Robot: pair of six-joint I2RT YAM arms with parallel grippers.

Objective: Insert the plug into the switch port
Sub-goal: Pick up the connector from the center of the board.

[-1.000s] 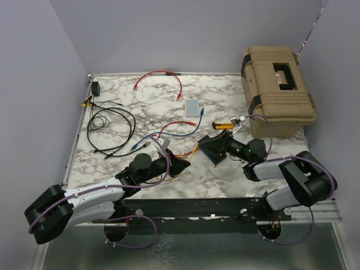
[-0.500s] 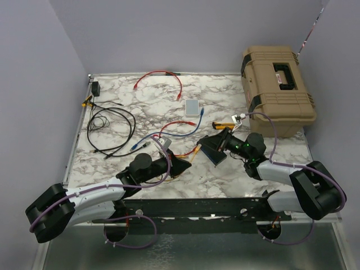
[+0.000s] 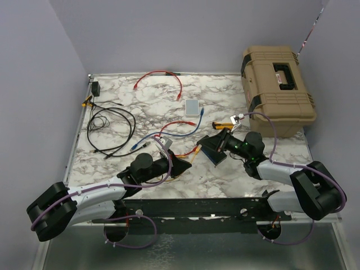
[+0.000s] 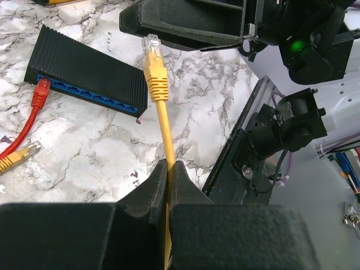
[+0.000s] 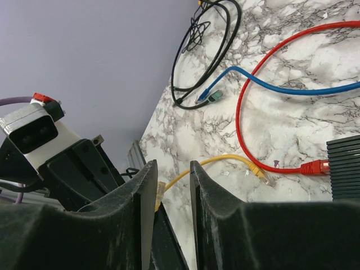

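The switch [image 4: 84,67] is a flat black box with a row of blue sockets; it also shows in the top view [image 3: 206,144] and at the right edge of the right wrist view [image 5: 344,166]. A red plug [image 4: 40,93] sits in its end socket. My left gripper [image 4: 167,171] is shut on a yellow cable and holds its plug [image 4: 152,48] up in the air, just right of the switch. My right gripper [image 5: 171,169] is open, high above the table, and the yellow plug's tip [image 5: 160,191] shows between its fingers, next to the left one. The top view shows both the left gripper [image 3: 184,165] and the right gripper [image 3: 216,153].
The yellow cable's other plug [image 4: 23,154] lies loose on the marble. A tan case [image 3: 278,90] stands at the back right. A grey-white box [image 3: 192,107], a black adapter [image 3: 95,88], a red cable [image 3: 160,75], a blue cable [image 5: 270,84] and a black cable coil [image 3: 109,130] lie behind.
My right arm has shifted a little down, bringing its gripper closer over the switch and the yellow plug. The left arm has barely moved.
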